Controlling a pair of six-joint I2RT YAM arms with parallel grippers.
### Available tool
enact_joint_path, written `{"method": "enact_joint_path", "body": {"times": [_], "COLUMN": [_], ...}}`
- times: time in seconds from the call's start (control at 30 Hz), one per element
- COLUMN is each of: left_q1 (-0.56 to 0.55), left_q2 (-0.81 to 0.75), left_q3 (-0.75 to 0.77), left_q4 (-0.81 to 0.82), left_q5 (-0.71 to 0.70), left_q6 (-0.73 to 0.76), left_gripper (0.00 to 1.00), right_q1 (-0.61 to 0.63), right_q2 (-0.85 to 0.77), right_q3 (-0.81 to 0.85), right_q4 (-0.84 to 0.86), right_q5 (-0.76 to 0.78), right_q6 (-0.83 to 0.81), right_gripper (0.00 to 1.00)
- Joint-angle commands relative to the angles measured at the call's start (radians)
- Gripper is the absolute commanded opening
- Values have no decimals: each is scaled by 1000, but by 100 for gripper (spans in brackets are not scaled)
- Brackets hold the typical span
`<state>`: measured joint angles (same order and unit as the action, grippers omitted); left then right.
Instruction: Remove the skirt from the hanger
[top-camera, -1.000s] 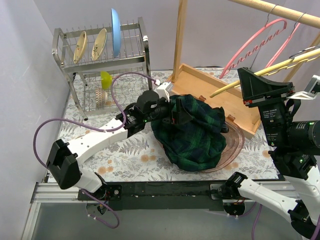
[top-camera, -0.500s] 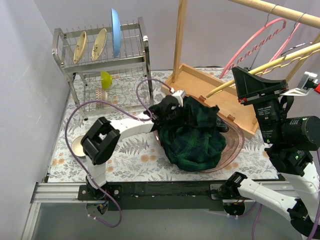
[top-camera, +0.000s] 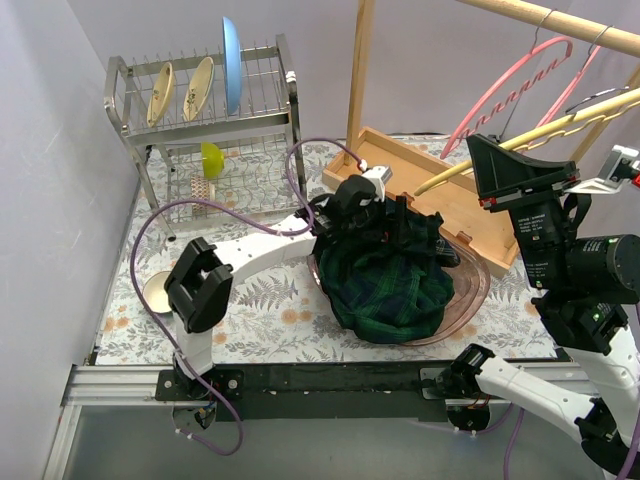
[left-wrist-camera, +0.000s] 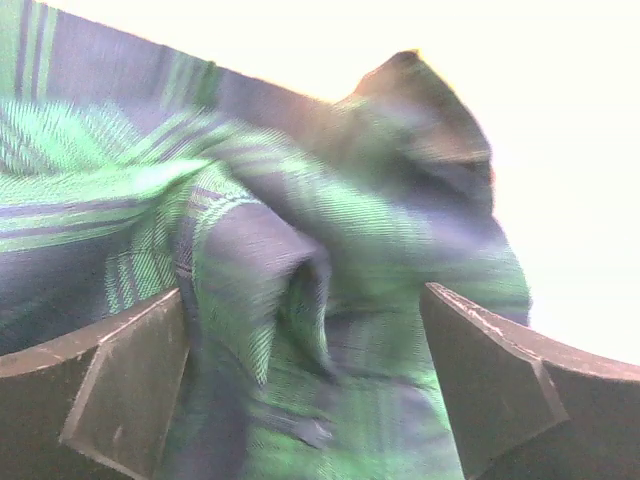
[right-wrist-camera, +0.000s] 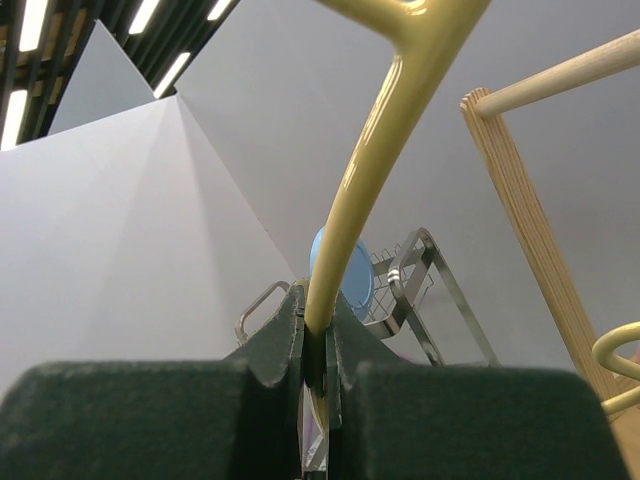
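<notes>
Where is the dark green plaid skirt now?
Top view: the dark green plaid skirt lies heaped mid-table on a clear pink dish, in front of the wooden tray.

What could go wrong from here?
1. The open left hand straddles a fold of the skirt; pulling away could snag it and drag it off the pink dish.
2. The right hand clamps the yellow hanger beside the pink hanger; a swing could knock it.
</notes>
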<state>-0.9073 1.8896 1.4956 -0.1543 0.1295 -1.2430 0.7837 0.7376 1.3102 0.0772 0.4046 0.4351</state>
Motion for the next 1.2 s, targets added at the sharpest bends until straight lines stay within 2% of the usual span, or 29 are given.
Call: {"method": "enact_joint_path", "body": {"times": [0.0, 0.17, 0.33, 0.63, 0.87, 0.97, 1.17], "left_q1": [-7, -7, -7, -7, -7, -7, -7], "left_q2": [-168, -268, -366, -359, -495, -612, -750], "left_q3": [117, 60, 28, 127, 34, -10, -29], "left_q4": [-152, -168, -198, -402, -349, -317, -212], "left_q5": [-21, 12, 12, -74, -47, -31, -16], "left_q6": [42, 45, 111, 215, 316, 396, 545], "left_gripper": [98, 98, 98, 96, 90, 91, 90], "right_q1": [2, 2, 2, 2, 0, 2, 2], "right_q2": [-20, -20, 2, 11, 40, 55, 81], "right_q3": [0, 15, 43, 46, 49, 50, 20], "right_q4": [58, 53, 35, 35, 12, -17, -44], "right_q5": [-6, -9, -38, -46, -72, -73, -89], "right_q6": [-12, -6, 8, 30, 45, 62, 191], "right_gripper": [1, 1, 1, 1, 1, 1, 1]}}
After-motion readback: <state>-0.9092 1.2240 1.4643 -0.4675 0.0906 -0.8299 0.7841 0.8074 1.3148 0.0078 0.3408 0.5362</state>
